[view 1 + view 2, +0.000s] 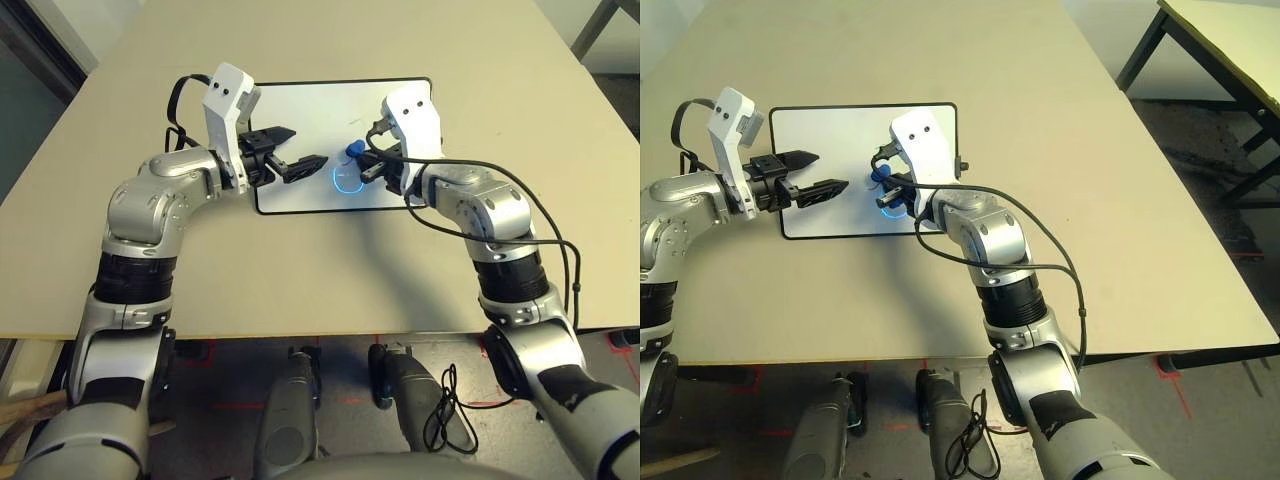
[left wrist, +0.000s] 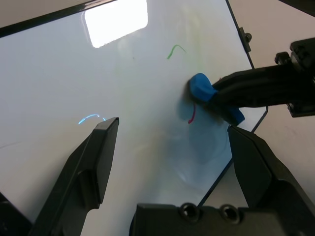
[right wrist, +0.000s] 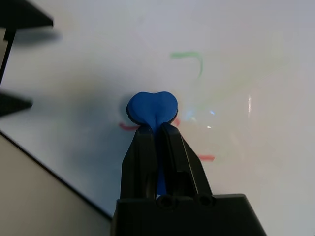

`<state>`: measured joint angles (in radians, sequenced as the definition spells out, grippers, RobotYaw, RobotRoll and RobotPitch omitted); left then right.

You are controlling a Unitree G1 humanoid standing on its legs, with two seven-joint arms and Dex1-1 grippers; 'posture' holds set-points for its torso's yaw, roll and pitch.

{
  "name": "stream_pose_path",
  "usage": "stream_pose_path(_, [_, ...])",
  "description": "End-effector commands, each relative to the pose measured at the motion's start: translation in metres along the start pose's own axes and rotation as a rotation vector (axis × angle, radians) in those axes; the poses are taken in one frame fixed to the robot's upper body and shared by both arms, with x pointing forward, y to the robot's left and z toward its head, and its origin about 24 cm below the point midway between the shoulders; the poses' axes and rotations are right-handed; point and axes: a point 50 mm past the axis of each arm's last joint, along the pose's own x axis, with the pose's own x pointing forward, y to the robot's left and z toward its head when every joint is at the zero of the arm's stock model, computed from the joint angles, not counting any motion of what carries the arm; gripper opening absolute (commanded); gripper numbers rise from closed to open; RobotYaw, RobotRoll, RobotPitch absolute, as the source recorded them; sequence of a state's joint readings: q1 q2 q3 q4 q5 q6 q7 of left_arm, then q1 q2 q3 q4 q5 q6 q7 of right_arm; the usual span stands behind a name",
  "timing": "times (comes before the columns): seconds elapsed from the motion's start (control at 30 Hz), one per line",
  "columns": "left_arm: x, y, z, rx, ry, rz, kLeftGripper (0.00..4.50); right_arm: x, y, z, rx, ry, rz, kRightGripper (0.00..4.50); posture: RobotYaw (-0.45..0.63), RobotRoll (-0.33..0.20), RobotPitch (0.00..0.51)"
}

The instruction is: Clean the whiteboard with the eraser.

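The whiteboard [image 1: 320, 110] lies flat on the beige table, black-framed, at the far middle. My right gripper [image 3: 156, 129] is shut on the blue eraser [image 3: 151, 105], whose tip hovers over the board's right half. A green stroke [image 3: 189, 56] and short red marks [image 3: 206, 158] lie on the white surface around the eraser [image 2: 201, 87]. My left gripper [image 1: 305, 146] hovers open over the board's left half, fingers pointing toward the eraser [image 1: 353, 151], holding nothing.
The beige table [image 1: 300, 270] stretches wide around the board, with bare surface in front and on both sides. A black cable [image 1: 545, 235] loops along my right forearm. Another table [image 1: 1230, 40] stands off to the far right.
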<state>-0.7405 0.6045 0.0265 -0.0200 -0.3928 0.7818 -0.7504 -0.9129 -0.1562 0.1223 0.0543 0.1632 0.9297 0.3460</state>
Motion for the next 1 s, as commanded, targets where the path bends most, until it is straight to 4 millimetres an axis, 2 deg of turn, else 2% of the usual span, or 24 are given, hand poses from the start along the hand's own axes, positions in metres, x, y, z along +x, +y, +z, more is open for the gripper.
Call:
stream_pose_path(0.03, [-0.001, -0.001, -0.001, -0.003, 0.007, -0.007, 4.5, 0.001, -0.018, 0.018, 0.007, -0.074, -0.068, 0.01, 0.08, 0.0, 0.252])
stream_pose_path(0.13, [-0.001, -0.002, -0.001, -0.004, 0.008, -0.009, 4.5, 0.003, -0.025, 0.031, 0.009, -0.124, -0.092, 0.01, 0.08, 0.0, 0.253])
stream_pose_path(0.23, [-0.001, -0.002, -0.001, -0.006, 0.008, -0.009, 4.5, 0.005, -0.024, 0.031, 0.01, -0.121, -0.086, 0.01, 0.08, 0.0, 0.253])
stream_pose_path(0.5, [-0.001, -0.002, -0.001, -0.007, 0.01, -0.01, 4.5, 0.005, 0.007, -0.009, 0.02, 0.007, 0.023, 0.01, 0.09, 0.0, 0.257])
stream_pose_path(0.7, [-0.001, -0.002, -0.001, -0.008, 0.01, -0.011, 4.5, 0.002, 0.013, -0.017, 0.02, 0.038, 0.049, 0.01, 0.09, 0.0, 0.257])
stream_pose_path(0.87, [0.0, -0.003, -0.002, -0.009, 0.009, -0.012, 4.5, 0.005, 0.001, -0.007, 0.009, 0.004, 0.008, 0.01, 0.08, 0.0, 0.257])
stream_pose_path(1.0, [0.0, -0.003, -0.002, -0.011, 0.011, -0.014, 4.5, 0.007, -0.016, 0.018, 0.001, -0.094, -0.064, 0.01, 0.08, 0.0, 0.257])
